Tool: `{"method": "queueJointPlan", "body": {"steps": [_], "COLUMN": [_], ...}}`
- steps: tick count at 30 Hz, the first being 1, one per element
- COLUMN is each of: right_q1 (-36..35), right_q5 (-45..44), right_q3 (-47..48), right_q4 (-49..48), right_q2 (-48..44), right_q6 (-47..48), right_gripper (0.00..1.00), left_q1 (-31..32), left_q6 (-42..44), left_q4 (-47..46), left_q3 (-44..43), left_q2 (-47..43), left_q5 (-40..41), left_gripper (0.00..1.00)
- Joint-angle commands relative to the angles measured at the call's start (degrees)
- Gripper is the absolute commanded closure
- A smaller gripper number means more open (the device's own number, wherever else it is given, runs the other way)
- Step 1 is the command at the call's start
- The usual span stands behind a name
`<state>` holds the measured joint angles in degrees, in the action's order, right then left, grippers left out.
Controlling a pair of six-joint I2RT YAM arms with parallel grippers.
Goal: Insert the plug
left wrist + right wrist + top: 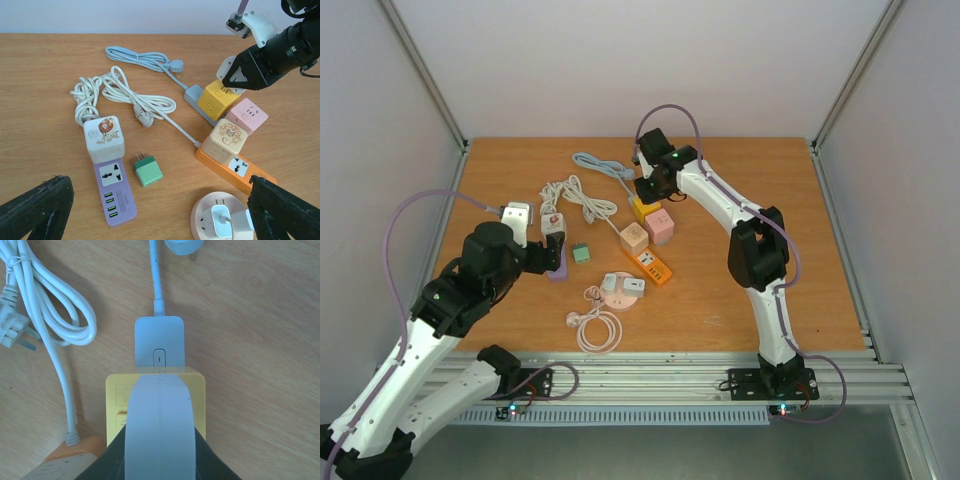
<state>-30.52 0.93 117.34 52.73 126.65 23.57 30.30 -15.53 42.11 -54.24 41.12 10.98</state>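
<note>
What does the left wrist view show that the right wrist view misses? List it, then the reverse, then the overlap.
Left wrist only: a purple power strip carrying a white cube adapter, a small green plug adapter, a pink cube socket, a round pink socket base, and the right gripper seen from outside.
Right wrist only: the small switch on the grey power strip, close up.
Both: that grey strip, the yellow cube socket, the coiled white cable and the orange power strip.
</note>
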Motion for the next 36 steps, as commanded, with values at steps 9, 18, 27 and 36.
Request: {"method": "queueJointPlan", "body": {"steps": [9,18,27,36], "right_q1": [0.06,0.09,-0.06,-1.26], "right_q5": [-0.62,-2.84,-4.41,-6.94], "right_q3": [3.04,0.26,-3.33,-3.2], "right_q4": [6.24,5.72,3.9,2.72], "right_q2": [5.53,7.04,8.29,5.06], "right_q6": [0.13,-0.52,-1.29,-1.31], "right_gripper": [0.99,0.99,0.99,0.89], "left_q1": [0.02,0.01,0.02,0.02], "left_q6": [1.03,1.05,1.12,0.96], "left_q4": [-3.62,-3.66,-3.63,-3.57], "left_q3": [0.71,0.8,0.89,0.72], "left_q2": [-0.11,-0.04,-0.13,0.42], "left_q5": [0.49,0.62,0.71,0.46], "left_gripper": [0.05,0.05,0.05,0.04]}}
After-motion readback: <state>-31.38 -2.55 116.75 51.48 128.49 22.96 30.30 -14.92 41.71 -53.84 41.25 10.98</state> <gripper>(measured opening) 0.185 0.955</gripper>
